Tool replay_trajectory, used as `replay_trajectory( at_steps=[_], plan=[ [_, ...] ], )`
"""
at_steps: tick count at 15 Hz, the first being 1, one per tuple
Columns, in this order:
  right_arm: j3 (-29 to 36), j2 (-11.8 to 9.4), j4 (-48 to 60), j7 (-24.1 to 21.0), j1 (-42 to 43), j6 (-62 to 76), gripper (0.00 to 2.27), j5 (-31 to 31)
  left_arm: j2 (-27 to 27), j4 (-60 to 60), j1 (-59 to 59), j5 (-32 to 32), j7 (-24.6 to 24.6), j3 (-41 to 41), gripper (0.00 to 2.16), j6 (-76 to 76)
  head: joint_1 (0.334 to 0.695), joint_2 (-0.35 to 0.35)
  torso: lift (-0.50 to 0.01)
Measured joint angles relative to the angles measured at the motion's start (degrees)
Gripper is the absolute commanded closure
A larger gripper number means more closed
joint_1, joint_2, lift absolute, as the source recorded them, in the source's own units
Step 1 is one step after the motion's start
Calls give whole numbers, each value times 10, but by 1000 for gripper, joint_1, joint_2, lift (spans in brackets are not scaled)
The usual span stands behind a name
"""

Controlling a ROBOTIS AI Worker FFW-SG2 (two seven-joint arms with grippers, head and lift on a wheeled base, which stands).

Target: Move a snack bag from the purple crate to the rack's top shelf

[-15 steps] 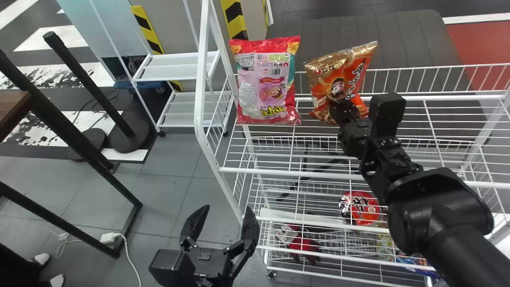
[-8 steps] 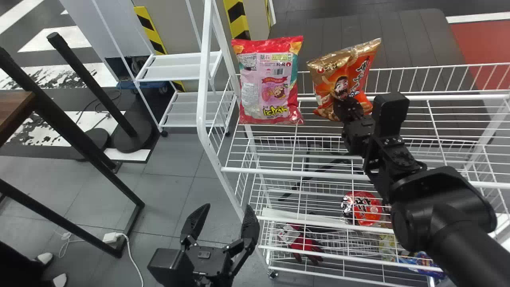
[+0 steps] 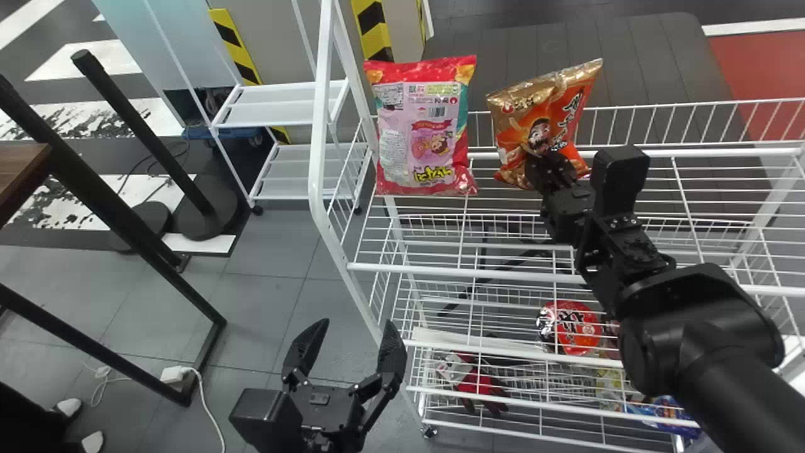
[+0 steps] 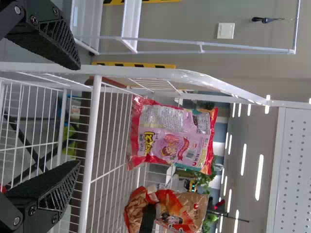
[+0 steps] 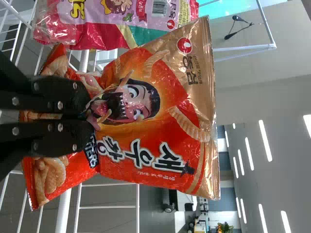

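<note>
- Nearest, I counted one left gripper (image 3: 358, 323), jaws apart, beside the one near rack (image 3: 317, 138).
- I found one right gripper (image 3: 548, 168), clamped on one orange snack bag (image 3: 547, 129), tilted at the top shelf; contact with it I could not tell.
- One pink snack bag (image 3: 422, 126) stood just left.
- Behind was one white shelf unit (image 3: 270, 113).
- Since the earlier frame, the orange snack bag had shifted slightly right.

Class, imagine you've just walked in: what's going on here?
The robot's right hand grips a tilted orange-and-gold snack bag over the white rack's top shelf; it has not let go. A pink-and-red snack bag stands beside it. The open left hand holds nothing, near the rack's left end.
</note>
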State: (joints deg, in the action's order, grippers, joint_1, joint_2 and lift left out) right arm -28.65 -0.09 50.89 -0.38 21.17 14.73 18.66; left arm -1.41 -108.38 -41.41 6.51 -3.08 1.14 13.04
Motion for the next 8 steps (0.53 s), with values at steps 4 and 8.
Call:
replay_trajectory(
  at_steps=[4,8],
  plan=[
    [0,0,-17,6,6,15,296,6,0,1,0,1,0,1,134,0,695,239,0],
    [0,0,-20,7,7,18,191,7,0,2,0,1,0,1,134,0,695,238,0]
  ],
)
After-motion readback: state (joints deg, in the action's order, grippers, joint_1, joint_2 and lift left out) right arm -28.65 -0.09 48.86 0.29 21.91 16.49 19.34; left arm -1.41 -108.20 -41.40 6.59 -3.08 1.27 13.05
